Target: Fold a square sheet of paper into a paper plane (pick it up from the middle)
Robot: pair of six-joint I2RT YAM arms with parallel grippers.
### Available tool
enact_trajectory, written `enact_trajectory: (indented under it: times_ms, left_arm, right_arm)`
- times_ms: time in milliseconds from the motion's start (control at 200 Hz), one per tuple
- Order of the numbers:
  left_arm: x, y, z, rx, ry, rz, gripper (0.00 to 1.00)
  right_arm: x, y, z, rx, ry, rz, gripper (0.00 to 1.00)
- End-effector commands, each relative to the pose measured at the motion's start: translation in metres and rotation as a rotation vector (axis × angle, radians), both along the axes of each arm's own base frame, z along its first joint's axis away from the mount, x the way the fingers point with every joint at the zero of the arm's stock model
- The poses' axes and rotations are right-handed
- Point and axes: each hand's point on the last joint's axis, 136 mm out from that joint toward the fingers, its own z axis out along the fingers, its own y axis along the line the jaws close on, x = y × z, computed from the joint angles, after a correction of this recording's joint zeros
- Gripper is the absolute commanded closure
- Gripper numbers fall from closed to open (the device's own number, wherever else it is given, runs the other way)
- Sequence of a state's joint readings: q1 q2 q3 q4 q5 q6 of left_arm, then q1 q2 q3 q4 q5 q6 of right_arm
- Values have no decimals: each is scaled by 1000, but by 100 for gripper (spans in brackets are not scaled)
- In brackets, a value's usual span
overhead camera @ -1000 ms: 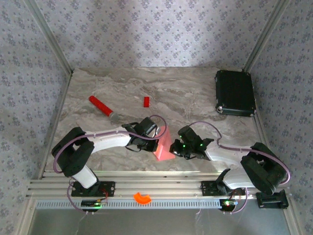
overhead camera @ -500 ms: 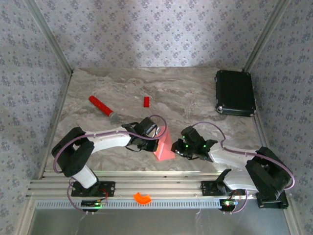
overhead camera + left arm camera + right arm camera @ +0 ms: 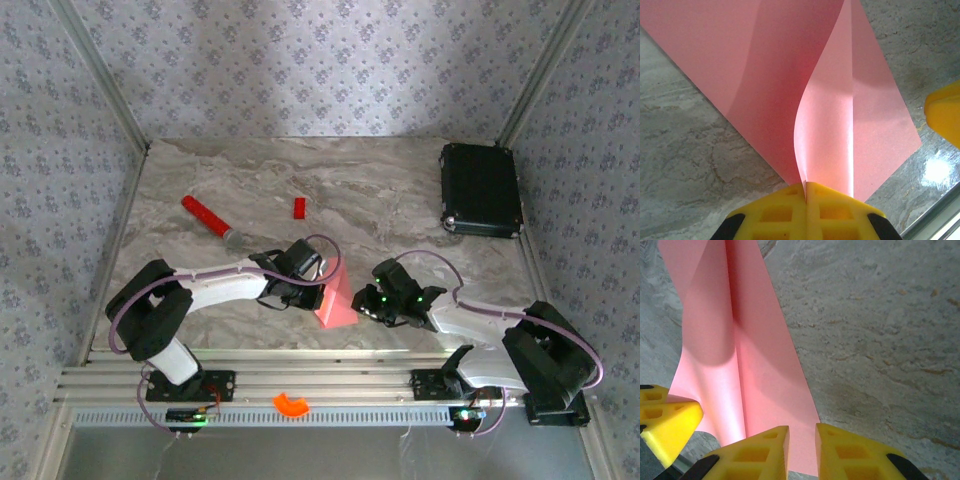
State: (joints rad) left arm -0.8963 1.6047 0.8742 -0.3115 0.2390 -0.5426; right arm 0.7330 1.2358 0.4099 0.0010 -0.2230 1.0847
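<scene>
Fingers of the left end effector (image 3: 805, 186) are pressed together on a fold of the thin salmon-pink square sheet of paper (image 3: 765, 75). The sheet stands curled above the grey marbled bench (image 3: 685, 150), near its front edge between the arms. The right end effector (image 3: 802, 435) has its yellow plastic jaws a little apart at the sheet's lower edge, not clamping it. Light, limp and easily creased, the matte paper probably wants a gentle pinch close to its centre crease.
</scene>
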Motion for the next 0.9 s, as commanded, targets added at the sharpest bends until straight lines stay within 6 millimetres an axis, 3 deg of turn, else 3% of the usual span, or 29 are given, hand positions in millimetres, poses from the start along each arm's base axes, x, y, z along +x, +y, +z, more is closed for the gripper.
enact_trajectory:
  times_ms: [0, 235, 375, 695, 895]
  left_arm:
    - [1, 0, 4, -16, 4, 3, 97]
    - [1, -2, 8, -34, -1, 2, 98]
    - [2, -8, 13, -64, -1, 1, 98]
    - [5, -18, 23, -98, -20, -27, 97]
    - [7, -21, 24, -92, -27, -58, 97]
  right_arm:
    - [-1, -8, 0, -21, 7, -30, 76]
    - [3, -5, 11, 3, -19, -21, 75]
    - [2, 14, 18, 38, -22, 49, 85]
    - [-3, 33, -6, -26, 38, 120, 94]
    - [-12, 23, -29, -106, 106, 121, 98]
